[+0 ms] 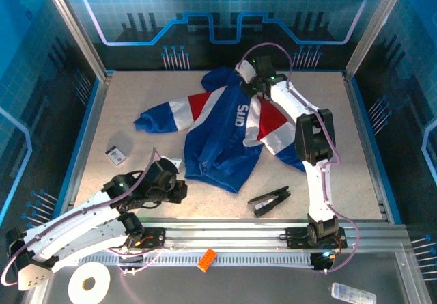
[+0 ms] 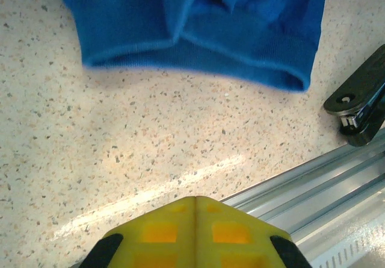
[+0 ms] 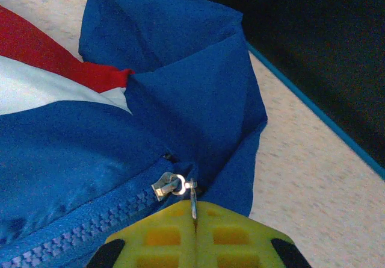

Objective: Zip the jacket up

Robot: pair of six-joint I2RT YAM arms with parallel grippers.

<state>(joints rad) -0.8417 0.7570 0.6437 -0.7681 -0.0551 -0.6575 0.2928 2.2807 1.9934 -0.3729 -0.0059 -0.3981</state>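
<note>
The royal-blue jacket (image 1: 222, 130) with red and white bands lies spread on the table, hood toward the back. My right gripper (image 3: 194, 215) is up at the collar end, shut on the metal zipper pull (image 3: 193, 200); the slider (image 3: 167, 185) sits at the top of the closed blue zipper teeth (image 3: 90, 232). In the top view this gripper (image 1: 257, 80) rests by the hood. My left gripper (image 2: 197, 205) is shut on nothing, hovering over bare table just short of the jacket's hem (image 2: 198, 51). From above, the left gripper (image 1: 179, 181) sits near the hem's left corner.
A black clip-like tool (image 1: 269, 200) lies right of the hem, also visible as the black tool (image 2: 360, 102) by the aluminium rail (image 2: 313, 190). A small card (image 1: 116, 155) lies at the left. A tape roll (image 1: 89, 283) and an orange brick (image 1: 206, 259) sit at the front.
</note>
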